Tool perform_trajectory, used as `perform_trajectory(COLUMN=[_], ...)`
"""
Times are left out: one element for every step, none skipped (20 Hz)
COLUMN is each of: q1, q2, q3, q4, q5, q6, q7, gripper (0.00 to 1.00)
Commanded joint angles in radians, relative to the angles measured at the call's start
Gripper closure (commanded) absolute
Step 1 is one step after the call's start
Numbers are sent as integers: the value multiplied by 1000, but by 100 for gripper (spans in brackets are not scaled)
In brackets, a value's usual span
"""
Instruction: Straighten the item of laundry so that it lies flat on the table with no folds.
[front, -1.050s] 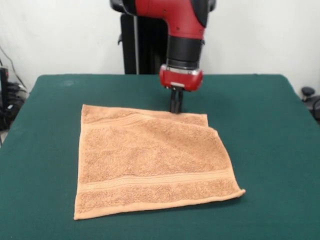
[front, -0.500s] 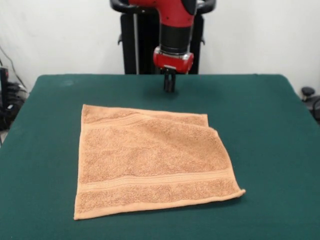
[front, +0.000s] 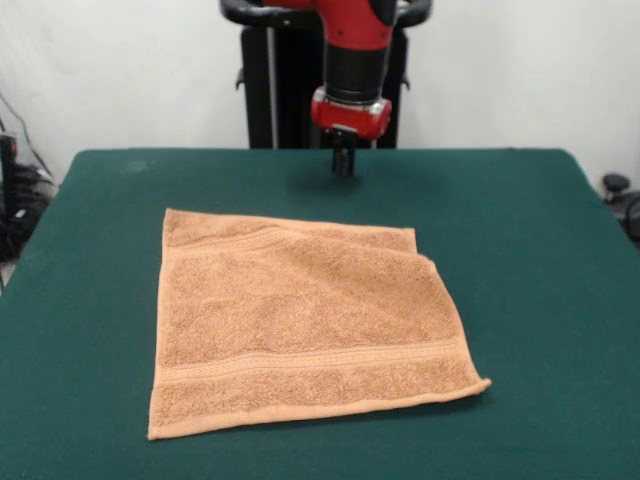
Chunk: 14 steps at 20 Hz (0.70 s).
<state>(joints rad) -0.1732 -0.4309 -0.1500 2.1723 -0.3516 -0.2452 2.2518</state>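
The item of laundry (front: 300, 320) is an orange-tan towel spread over the middle of the dark green table (front: 530, 260). Band stripes run near its near and far edges. At its far right corner (front: 422, 258) one layer overlaps another in a small fold. My gripper (front: 343, 167) hangs above the table's far side, beyond the towel's far edge and clear of it. Its fingers are shut with nothing between them.
The black pedestal (front: 285, 90) stands behind the table's far edge. Cables and dark gear (front: 15, 200) sit off the left side, and a small dark object (front: 615, 185) lies off the right side.
The gripper has drawn back from the towel's far edge toward the table's far side. The towel has not moved.
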Motion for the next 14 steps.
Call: perform_trajectory(q1=[80,83,89,95,105,109,113,112,112,116,119,125,134,139], q2=[-140,-172,-208,-242,-273,-294,-315,-332,-346,-352,-354,-351,-340,-318], q3=[133,142,150,156,156,159,163,171,179,179,182,180,177,173], q4=[-34,-33,-32,-36,-43,-49,-53,-55,-58,-65,-71,-78,-90,-101], q5=[87,93,105,118,128,136,143,150,156,157,163,165,169,169], q6=[252,292,335,383,430,462,489,513,537,549,560,562,557,538], q7=[65,60,60,60,56,55,55,56,55,56,61,66,75,83], gripper=[100,100,100,100,100,100,100,100,100,100,100,100,100,100])
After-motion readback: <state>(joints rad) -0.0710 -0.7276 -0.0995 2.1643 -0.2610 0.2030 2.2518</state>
